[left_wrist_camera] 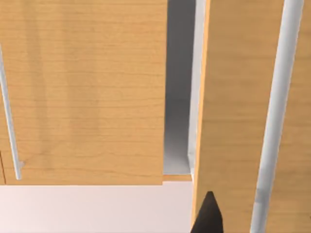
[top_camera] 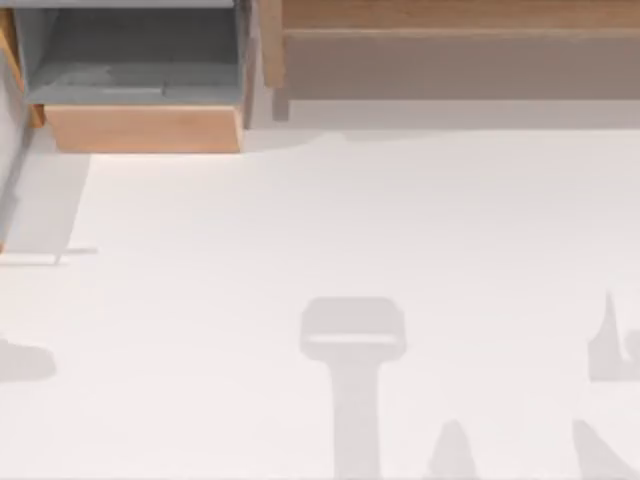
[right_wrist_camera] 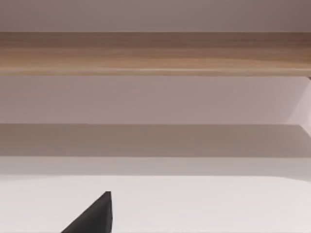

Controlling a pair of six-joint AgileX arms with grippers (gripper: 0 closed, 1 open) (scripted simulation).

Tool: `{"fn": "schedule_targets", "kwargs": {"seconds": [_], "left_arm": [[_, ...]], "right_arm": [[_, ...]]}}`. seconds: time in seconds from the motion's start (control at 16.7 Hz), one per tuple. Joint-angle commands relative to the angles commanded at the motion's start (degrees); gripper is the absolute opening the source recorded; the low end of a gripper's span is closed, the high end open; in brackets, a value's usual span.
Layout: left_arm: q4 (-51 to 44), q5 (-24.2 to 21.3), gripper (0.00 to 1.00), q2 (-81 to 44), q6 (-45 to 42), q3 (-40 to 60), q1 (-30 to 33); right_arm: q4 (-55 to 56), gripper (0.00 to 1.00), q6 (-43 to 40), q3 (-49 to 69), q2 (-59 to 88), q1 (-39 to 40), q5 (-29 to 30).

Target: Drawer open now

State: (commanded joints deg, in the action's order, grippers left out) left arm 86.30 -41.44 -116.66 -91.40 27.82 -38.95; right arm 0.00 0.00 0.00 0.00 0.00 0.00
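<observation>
The drawer [top_camera: 140, 128] stands pulled out at the table's back left in the top view. Its plain light-brown front panel faces forward, and its grey inner floor [top_camera: 130, 75] lies open behind it with nothing visible inside. In the left wrist view, a dark tip of my left gripper [left_wrist_camera: 208, 217] sits close before light-brown wooden panels [left_wrist_camera: 82, 92]. These are parted by a grey gap [left_wrist_camera: 178, 111]. I cannot tell which panel belongs to the drawer. A dark tip of my right gripper [right_wrist_camera: 95, 217] shows low in the right wrist view, above the white table.
A long wide wooden board [top_camera: 460, 60] with a brown face runs along the back right, also seen as the wooden board [right_wrist_camera: 155, 53]. Pale bar handles [left_wrist_camera: 279, 116] cross the panels near my left gripper. Arm shadows [top_camera: 355, 340] lie on the white table [top_camera: 300, 230].
</observation>
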Motion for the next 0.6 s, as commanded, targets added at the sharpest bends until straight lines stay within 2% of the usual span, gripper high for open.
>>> {"fn": "schedule_targets", "kwargs": {"seconds": [0.24,0.6], "left_arm": [[0.0,0.0,0.98,0.0,0.0,0.0,0.0],[0.0,0.0,1.00,0.0,0.0,0.0,0.0]], "right_arm": [[0.0,1.00,0.0,0.0,0.0,0.0,0.0],[0.0,1.00,0.0,0.0,0.0,0.0,0.0]]}}
